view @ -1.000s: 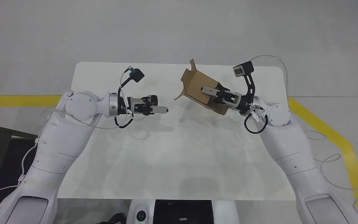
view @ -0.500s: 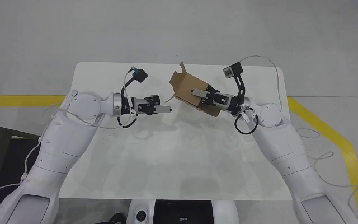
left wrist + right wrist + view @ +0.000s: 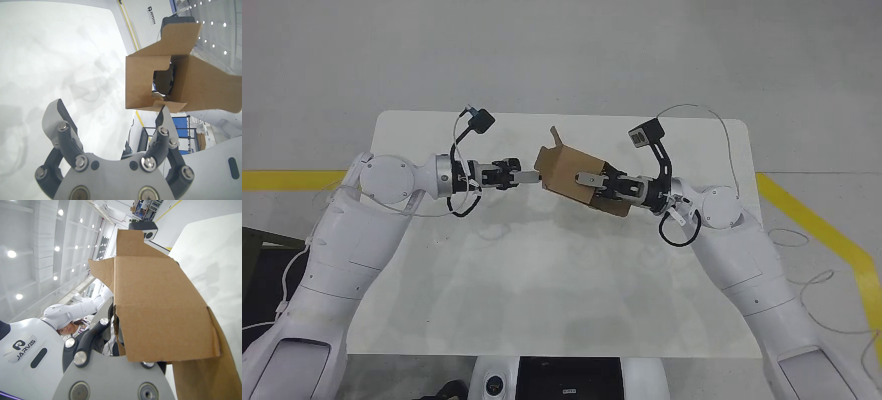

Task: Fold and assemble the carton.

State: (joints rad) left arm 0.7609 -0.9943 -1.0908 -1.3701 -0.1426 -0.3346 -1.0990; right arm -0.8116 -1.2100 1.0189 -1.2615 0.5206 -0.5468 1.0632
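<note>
touching carton edge, left gripper spread

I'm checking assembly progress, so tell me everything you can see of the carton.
The carton is plain brown cardboard, opened into a box-shaped sleeve but not closed: its end flaps hang loose, one notched flap partly folded across the open end, another standing outward. It is held tilted, off the table, over its far middle. The right gripper is clamped on one wall, a finger lying along the outside. The open left gripper faces the open end, one fingertip at a small flap's edge.
</note>
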